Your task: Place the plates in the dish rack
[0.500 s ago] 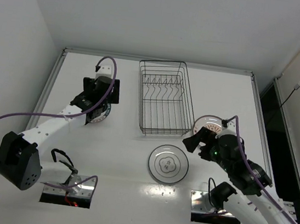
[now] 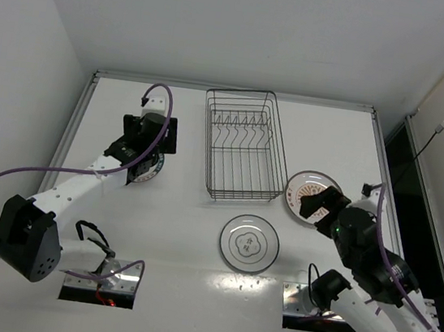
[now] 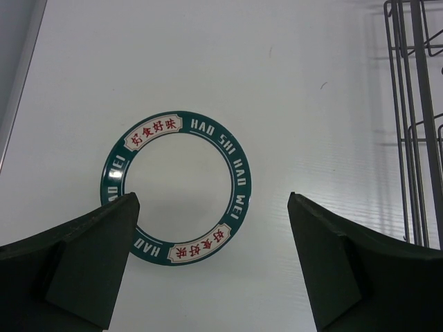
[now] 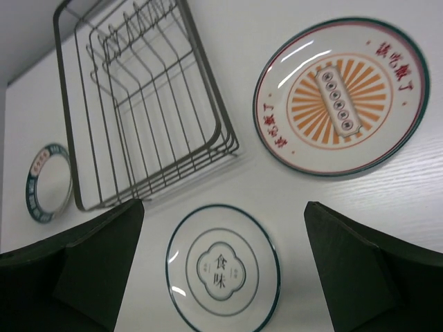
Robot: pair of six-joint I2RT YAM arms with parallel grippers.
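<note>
The dish rack stands empty at the table's middle back. The orange-patterned plate lies flat to the right of its near end. The grey-ringed plate lies flat in front of the rack. The dark-rimmed plate lies left of the rack, partly under my left gripper, which hovers open over it. In the left wrist view my left gripper frames the plate's green rim. My right gripper is open and empty above the orange plate's near edge. The right wrist view shows the orange plate, the grey-ringed plate and the rack past my open right gripper.
The table is bounded by a raised rail at the left and at the back. A dark gap runs along the right edge. The rack's wire edge shows at the right of the left wrist view.
My right gripper has drawn back to the right and nearer, uncovering more of the orange plate. The left arm and all plates have not moved.
</note>
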